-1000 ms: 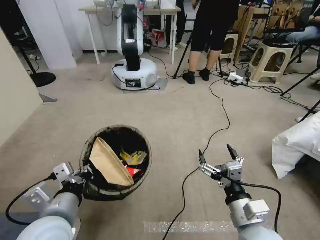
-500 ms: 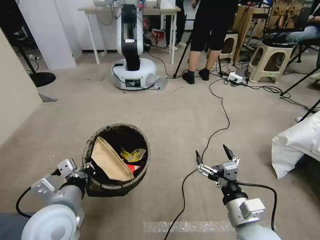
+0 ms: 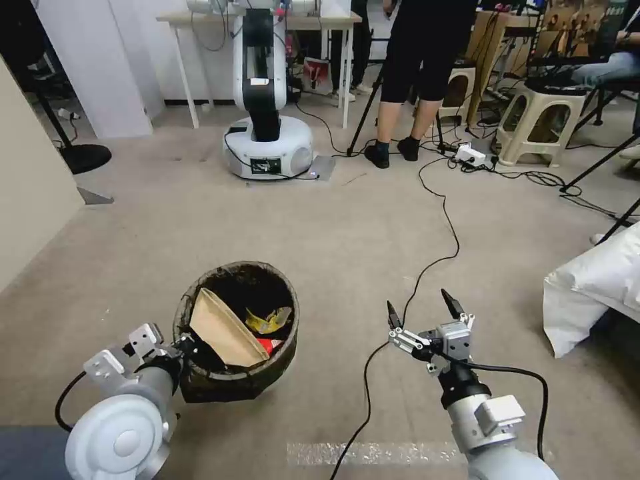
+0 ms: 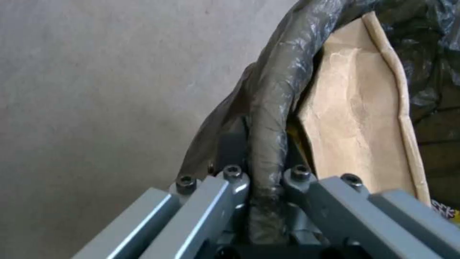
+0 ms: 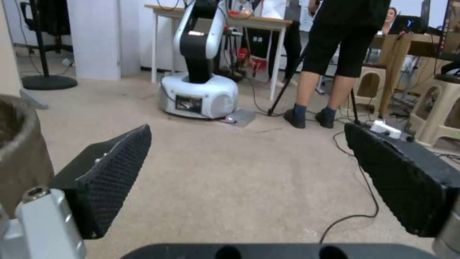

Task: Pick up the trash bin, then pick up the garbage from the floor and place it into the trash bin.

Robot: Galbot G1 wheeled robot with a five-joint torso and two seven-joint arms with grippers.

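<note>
On the robot's left, low over the beige carpet (image 3: 347, 227), the left gripper (image 3: 190, 347) is clamped on the near rim of the trash bin (image 3: 267, 363); the left wrist view shows its two fingers (image 4: 230, 180) pinching the rolled edge of the dark bag liner (image 4: 273, 108) between them. Whether the bin rests on the carpet or hangs just above it is hard to tell from the head view. Inside the bin, a brown paper bag (image 3: 223, 330) leans against the side nearest the gripper, with a yellow wrapper (image 3: 267, 320) beside it and a red-and-white carton (image 3: 270, 345) just below that. To the right of the bin, a black cable (image 3: 427, 267) runs across the carpet. Farther right, the right gripper (image 3: 422, 311) hangs above the carpet well apart from the bin, its black fingers (image 5: 115, 172) spread wide with nothing between them.
</note>
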